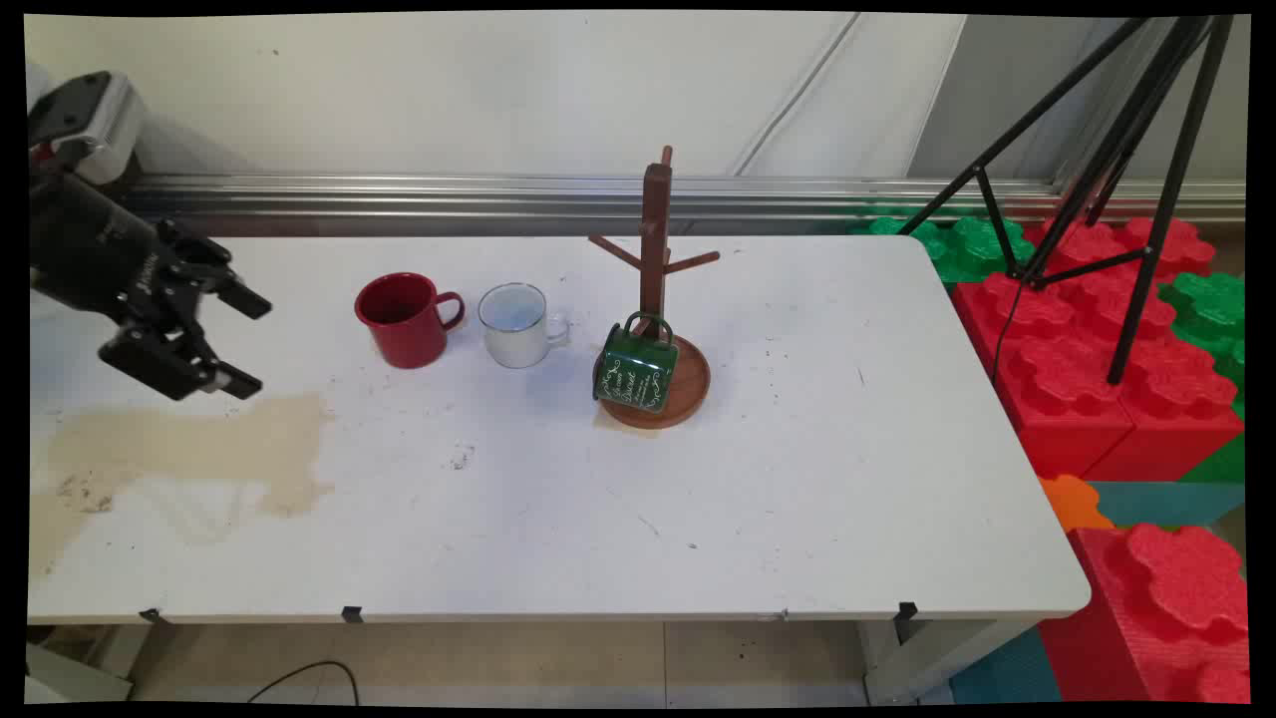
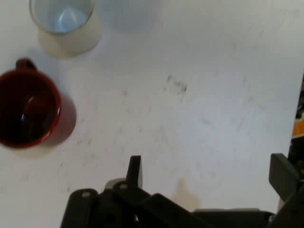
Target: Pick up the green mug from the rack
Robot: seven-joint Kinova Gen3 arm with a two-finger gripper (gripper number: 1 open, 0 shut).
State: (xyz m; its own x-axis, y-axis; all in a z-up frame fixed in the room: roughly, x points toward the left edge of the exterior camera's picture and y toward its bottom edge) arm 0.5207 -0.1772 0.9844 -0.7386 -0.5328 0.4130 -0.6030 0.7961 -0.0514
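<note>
Over the table's (image 1: 817, 499) left side the gripper (image 1: 239, 341) hung with fingers (image 2: 135, 170) spread, holding nothing. Nearest was a glossy red mug (image 1: 404, 319), upright, handle right; just beside it a white mug (image 1: 516, 325) with bluish inside, cut off at the hand view's top. A green lettered mug (image 1: 634, 371) lay tipped on the wooden rack's (image 1: 655, 249) round base, its opening hidden

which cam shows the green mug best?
Main view. The green mug is fully visible there, tipped over on the round base of the wooden mug tree. The hand view doesn't show it, only the red mug and white mug.
</note>
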